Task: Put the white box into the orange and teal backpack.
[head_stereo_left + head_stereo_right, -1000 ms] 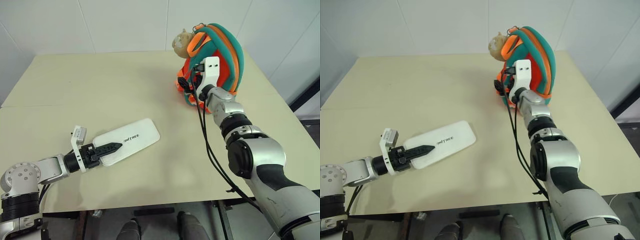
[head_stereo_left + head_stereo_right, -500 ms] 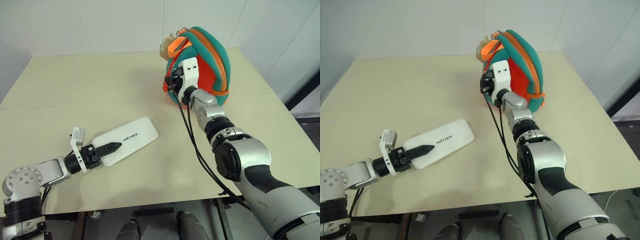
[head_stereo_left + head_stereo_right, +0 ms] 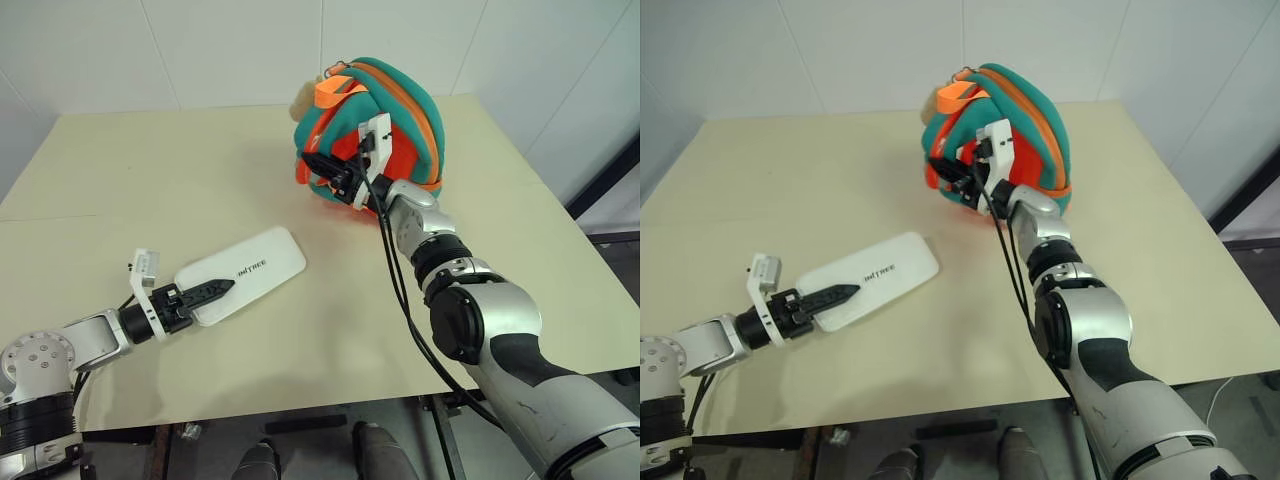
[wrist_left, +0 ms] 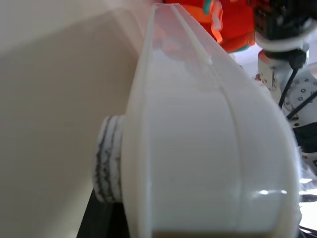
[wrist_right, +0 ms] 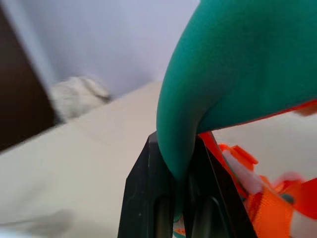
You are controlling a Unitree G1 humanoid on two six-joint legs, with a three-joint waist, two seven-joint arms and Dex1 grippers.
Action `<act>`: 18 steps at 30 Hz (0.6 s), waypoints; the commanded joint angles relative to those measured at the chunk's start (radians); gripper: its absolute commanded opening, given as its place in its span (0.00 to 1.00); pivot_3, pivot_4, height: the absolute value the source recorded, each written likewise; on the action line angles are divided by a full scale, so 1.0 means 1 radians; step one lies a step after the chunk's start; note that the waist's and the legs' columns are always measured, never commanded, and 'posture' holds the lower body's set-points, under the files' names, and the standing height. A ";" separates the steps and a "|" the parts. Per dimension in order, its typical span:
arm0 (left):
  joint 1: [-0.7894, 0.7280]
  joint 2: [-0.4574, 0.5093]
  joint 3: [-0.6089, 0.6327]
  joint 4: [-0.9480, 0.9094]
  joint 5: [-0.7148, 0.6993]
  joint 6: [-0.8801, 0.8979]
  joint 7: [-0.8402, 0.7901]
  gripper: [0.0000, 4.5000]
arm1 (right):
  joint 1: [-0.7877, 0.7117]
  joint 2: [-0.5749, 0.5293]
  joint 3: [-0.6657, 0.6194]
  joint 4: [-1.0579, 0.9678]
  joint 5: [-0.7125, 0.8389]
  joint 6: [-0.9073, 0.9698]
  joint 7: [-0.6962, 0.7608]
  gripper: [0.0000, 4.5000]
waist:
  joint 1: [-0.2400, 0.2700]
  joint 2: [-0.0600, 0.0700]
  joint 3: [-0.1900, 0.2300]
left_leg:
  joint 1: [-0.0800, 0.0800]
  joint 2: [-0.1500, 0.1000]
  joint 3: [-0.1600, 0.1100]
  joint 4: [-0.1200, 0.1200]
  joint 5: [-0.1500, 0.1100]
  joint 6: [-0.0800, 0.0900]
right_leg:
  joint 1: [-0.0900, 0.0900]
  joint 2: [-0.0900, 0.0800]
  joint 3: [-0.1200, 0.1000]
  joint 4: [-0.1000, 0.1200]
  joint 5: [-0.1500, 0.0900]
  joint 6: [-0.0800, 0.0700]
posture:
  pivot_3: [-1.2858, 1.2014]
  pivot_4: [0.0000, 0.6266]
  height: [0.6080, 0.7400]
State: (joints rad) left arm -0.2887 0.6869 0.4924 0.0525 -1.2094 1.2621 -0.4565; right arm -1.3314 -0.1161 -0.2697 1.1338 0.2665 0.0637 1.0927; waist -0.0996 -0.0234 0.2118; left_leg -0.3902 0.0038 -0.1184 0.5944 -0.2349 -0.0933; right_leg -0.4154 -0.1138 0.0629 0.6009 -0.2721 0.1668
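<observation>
Two grippers, two grips: our left gripper (image 3: 205,292) pinches the near end of the white box (image 3: 245,273), which is held just above the table (image 3: 150,180). Our right gripper (image 3: 318,172) is pressed together on a teal strap (image 5: 208,84) of the backpack (image 3: 400,110) at the table's far side.

White box (image 3: 240,276) glossy smooth plastic; backpack (image 3: 400,110) padded matt cloth; table (image 3: 150,180) matt, smooth.
</observation>
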 commanded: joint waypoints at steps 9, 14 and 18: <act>0.128 0.148 0.211 -0.044 -0.005 -0.097 -0.177 0.30 | 0.339 -0.336 0.177 -1.105 0.467 0.911 0.301 0.00 | 0.027 0.000 0.000 | -0.010 0.000 -0.001 0.002 -0.004 0.003 | -0.013 -0.001 0.000 0.007 -0.004 -0.002 | 0.52 0.24 1.00; 0.176 0.159 0.230 -0.131 -0.021 -0.094 -0.206 0.30 | 0.406 -0.499 0.207 -1.203 0.571 1.044 0.360 0.00 | 0.035 0.000 0.000 | -0.012 -0.001 0.000 0.007 -0.005 0.005 | -0.014 -0.001 0.000 0.005 -0.004 -0.002 | 0.52 0.24 1.00; 0.169 0.134 0.257 -0.209 -0.056 -0.131 -0.207 0.30 | 0.427 -0.522 0.245 -1.181 0.552 1.010 0.349 0.00 | 0.042 0.000 0.000 | -0.012 0.000 0.000 0.012 -0.005 0.006 | -0.013 0.000 0.000 0.007 -0.003 -0.003 | 0.52 0.24 1.00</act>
State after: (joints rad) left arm -0.1100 0.8235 0.7013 -0.0978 -1.2176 1.1631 -0.6425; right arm -0.9064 -0.6283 -0.0321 -0.0321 0.7999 1.0909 1.4281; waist -0.0575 -0.0233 0.2120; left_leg -0.4024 0.0033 -0.1187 0.6066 -0.2403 -0.0878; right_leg -0.4286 -0.1141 0.0630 0.6080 -0.2750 0.1637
